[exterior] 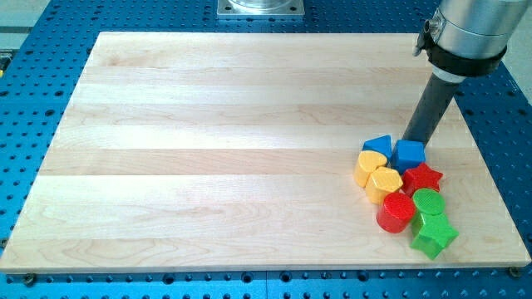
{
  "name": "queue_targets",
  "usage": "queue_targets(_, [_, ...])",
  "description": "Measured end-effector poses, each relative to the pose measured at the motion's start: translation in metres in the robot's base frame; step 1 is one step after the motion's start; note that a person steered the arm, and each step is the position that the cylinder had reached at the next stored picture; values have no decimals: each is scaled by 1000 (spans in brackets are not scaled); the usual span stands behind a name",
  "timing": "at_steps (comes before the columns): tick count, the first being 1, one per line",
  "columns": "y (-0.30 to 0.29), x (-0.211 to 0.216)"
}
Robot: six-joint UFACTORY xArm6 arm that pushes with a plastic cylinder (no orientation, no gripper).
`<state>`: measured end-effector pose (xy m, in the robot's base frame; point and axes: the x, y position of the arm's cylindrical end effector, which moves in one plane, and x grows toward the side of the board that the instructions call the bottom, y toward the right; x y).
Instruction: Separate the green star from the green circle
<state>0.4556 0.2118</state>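
The green star (434, 236) lies at the view's bottom right of the wooden board. The green circle (429, 202) sits just above it, touching it. They belong to a tight cluster with a red circle (396, 213), a red star (422, 177), a yellow hexagon (384, 182), a yellow heart (370, 164), a blue triangle (378, 146) and a blue cube (409, 154). My tip (410, 141) stands at the top edge of the blue cube, above the whole cluster. It is well above the green pair, not touching either.
The wooden board (249, 149) rests on a blue perforated table (33, 100). The board's right edge runs close beside the cluster. A grey metal mount (260, 7) sits at the view's top centre.
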Motion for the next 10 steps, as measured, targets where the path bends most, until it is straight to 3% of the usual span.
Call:
queue_targets(2, [10, -11])
queue_targets(3, [92, -6])
queue_targets(5, [122, 151])
queue_targets(7, [25, 162])
queue_targets(8, [-14, 149])
queue_targets(10, [-29, 162])
